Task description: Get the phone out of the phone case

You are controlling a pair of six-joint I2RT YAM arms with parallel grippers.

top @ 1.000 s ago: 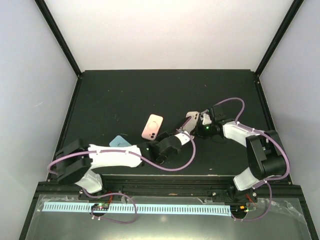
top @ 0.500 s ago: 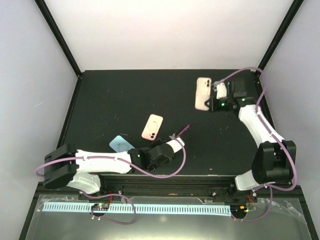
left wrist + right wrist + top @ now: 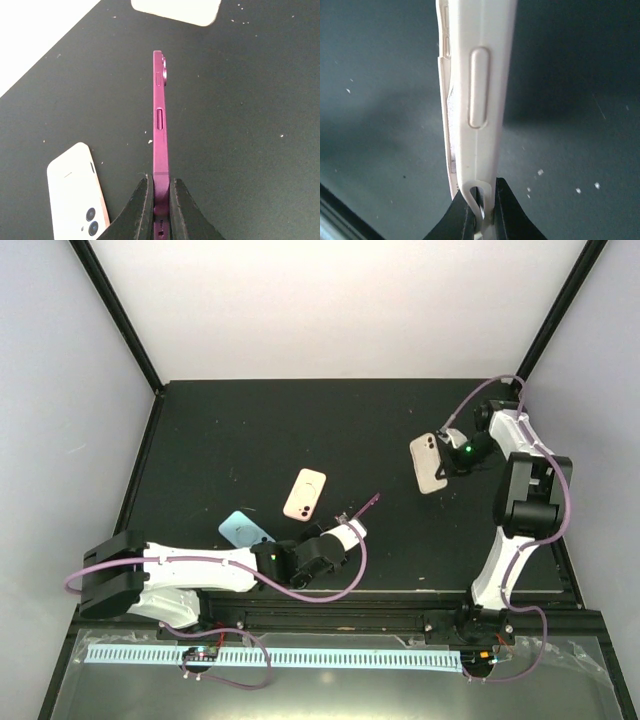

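The left hand (image 3: 161,210) pinches the magenta phone (image 3: 160,125) by its end; the right hand (image 3: 481,200), well apart, pinches the cream phone case (image 3: 480,75), apparently to separate them.

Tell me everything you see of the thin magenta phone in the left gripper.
The thin magenta phone looks metallic and bare, with no case. It shows edge-on: a long side button, a shorter one beyond it, a camera bump at the far end. The left gripper is shut on its near end, over the black table.
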